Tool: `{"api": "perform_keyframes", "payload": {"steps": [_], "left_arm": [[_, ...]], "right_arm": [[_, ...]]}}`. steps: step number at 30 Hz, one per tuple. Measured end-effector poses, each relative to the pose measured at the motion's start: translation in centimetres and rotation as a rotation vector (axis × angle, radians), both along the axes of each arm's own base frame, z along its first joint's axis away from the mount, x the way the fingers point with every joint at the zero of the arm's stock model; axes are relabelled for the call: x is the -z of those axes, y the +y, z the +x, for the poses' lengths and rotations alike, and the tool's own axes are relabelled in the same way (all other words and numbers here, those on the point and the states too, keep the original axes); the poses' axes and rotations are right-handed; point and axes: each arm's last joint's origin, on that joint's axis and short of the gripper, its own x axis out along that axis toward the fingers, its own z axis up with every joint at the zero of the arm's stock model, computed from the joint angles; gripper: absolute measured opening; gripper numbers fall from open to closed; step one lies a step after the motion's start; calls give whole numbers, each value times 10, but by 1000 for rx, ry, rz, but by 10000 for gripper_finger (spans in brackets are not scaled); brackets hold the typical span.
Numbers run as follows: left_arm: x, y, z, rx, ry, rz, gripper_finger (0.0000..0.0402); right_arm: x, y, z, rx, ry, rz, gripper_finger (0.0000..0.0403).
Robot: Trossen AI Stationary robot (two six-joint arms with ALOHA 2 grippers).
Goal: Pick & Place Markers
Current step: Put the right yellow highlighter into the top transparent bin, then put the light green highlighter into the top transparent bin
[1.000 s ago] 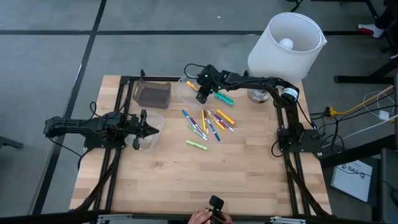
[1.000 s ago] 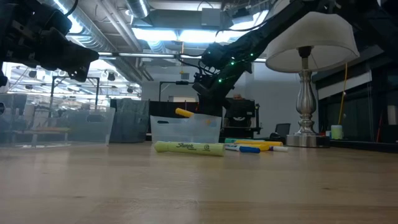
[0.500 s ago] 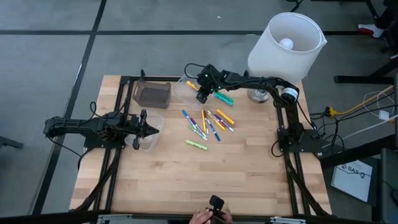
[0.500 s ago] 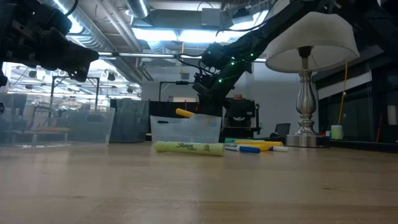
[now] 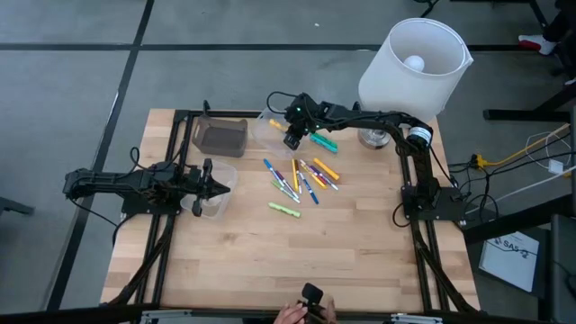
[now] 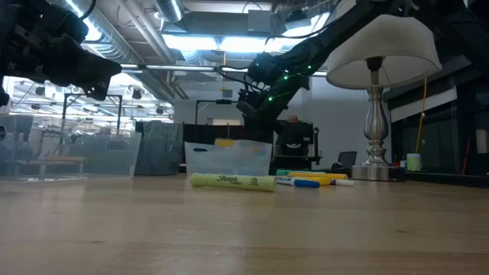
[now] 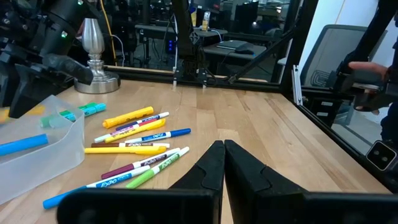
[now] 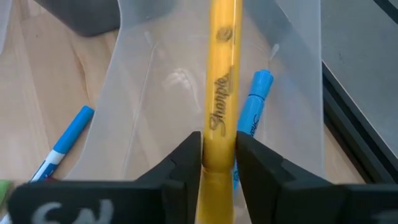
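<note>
Yellow marker [image 8: 222,81] sits between the right gripper [image 8: 217,163] fingers, loosely flanked, over the clear bin [image 8: 292,74]; open wider and lift straight. Left gripper [image 7: 222,163], pinched empty, waits aside.
</note>
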Motion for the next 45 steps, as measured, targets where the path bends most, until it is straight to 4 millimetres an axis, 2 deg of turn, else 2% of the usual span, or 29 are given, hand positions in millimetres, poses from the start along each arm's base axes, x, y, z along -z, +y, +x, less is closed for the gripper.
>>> {"api": "perform_keyframes", "payload": {"steps": [8,12,15,22,29,45], "left_arm": [[0,0,0,0,0,0,6],[0,0,0,0,0,0,6],[0,0,0,0,0,0,6],[0,0,0,0,0,0,6],[0,0,0,0,0,0,6],[0,0,0,0,0,0,6]], "right_arm": [[-1,-1,0,22,5,-27,208],[-1,0,1,24,3,-28,230],[-6,0,3,23,-1,-28,233],[-34,0,8,18,10,-22,233],[-55,12,9,-5,-26,-36,233],[-72,45,16,-65,-67,-39,233]]}}
